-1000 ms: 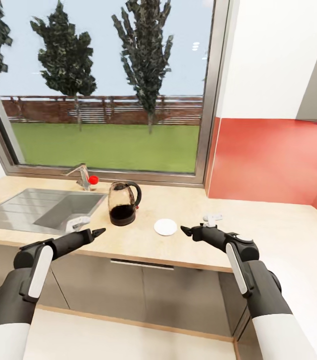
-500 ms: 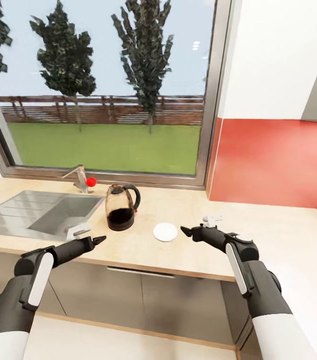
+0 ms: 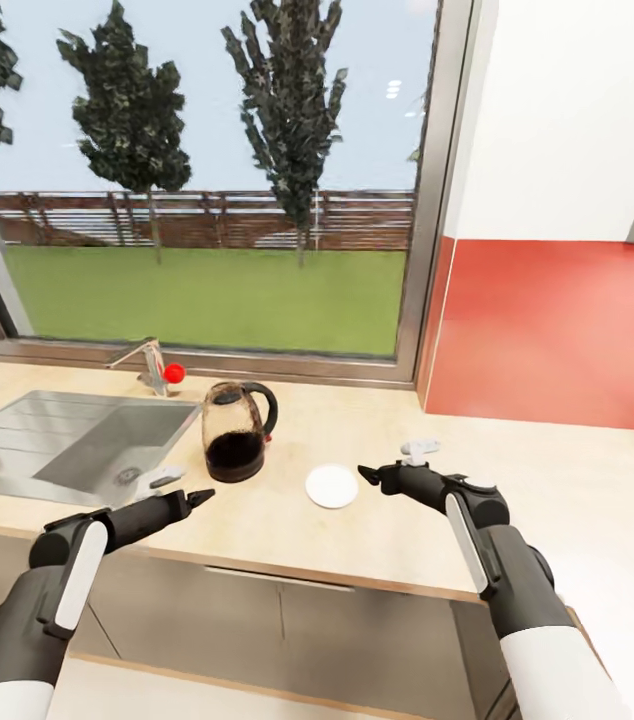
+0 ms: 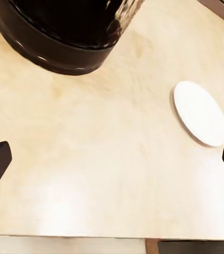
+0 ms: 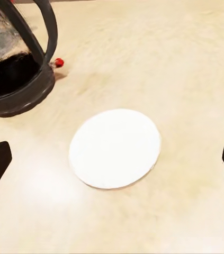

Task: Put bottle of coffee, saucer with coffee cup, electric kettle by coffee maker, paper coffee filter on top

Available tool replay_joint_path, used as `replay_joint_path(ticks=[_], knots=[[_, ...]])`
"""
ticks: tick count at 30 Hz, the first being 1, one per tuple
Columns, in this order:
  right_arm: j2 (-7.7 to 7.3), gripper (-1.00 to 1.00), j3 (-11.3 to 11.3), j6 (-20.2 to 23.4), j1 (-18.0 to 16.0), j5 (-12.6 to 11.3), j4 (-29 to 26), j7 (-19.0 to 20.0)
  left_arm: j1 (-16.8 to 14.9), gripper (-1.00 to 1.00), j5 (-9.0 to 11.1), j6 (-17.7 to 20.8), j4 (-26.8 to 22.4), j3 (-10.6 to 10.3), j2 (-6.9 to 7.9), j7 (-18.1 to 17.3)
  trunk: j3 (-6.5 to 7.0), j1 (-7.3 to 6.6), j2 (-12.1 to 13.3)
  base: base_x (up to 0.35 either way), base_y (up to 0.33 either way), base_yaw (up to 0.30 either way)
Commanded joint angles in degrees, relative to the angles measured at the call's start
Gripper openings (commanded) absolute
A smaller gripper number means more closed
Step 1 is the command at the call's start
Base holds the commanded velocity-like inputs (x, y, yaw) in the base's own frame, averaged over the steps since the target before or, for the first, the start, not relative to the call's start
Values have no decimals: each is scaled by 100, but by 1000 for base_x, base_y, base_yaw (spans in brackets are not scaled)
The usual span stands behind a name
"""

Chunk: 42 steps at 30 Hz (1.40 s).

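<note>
1. Here the electric kettle (image 3: 236,433) stands upright on the tabletop (image 3: 377,540), just beside the sink (image 3: 57,440) and near the window sill, its handle turned away from the sink.
2. The saucer (image 3: 332,486) lies flat on the side of the kettle away from the sink, apart from it, with bare tabletop all round it.
3. The left gripper (image 3: 197,497) hovers over the tabletop's front edge in front of the kettle; its jaws stand wide apart, holding nothing.
4. The right gripper (image 3: 369,472) hangs just beyond the saucer from the kettle, jaws likewise spread and empty.
5. A small white part of the right gripper shows farther from the kettle than the saucer.
6. Past that, away from the kettle, the tabletop runs bare toward the red wall (image 3: 557,330).
</note>
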Motion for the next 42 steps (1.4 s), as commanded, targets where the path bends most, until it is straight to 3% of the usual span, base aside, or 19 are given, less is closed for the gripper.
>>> replay_joint_path(ticks=[1, 17, 18, 19, 21, 23, 25, 33, 42], knots=[[2, 100, -4, 36, -6, -18, 9, 5, -6, 100, -6, 33, 12, 9, -2, -29, -13, 6, -12, 296, 0, 0], [-1, 100, -4, 36, -6, -18, 160, 5, 3, 100, 38, 31, 407, 4, -51, -32, -13, 6, -12, 106, 0, 0], [-3, 100, -2, 36, -6, -15, 317, 5, 3, 100, 232, 31, 635, 5, -45, -35, -13, 6, -12, 14, 0, 0], [-4, 100, -2, 36, -6, -11, 586, 5, 3, 100, 573, 13, 1017, -2, -24, -40, -13, 6, -12, 4, 0, 0], [1, 100, 58, 36, -10, -10, 756, 5, 3, 100, 743, 3, 1201, -11, -14, -41, -13, 6, -12, 2, 0, 0], [4, 100, 516, 40, -14, -12, 870, 5, -1, 100, 853, -3, 1287, -21, -7, -41, -13, 6, -12, 101, 0, 0], [12, 100, 707, 282, -14, -21, 922, 5, -4, 100, 872, -2, 1305, -53, -21, -41, -13, 6, -12, 208, 0, 0], [16, 100, 746, 445, -14, -27, 922, 5, 0, 100, 872, -2, 1329, -69, -67, -472, -13, 6, -12, 48, 0, 0], [20, 100, 755, 449, -14, -33, 909, 5, 0, 100, 854, -11, 1346, -68, -88, -605, -13, 6, -12, 86, -14, 0]])
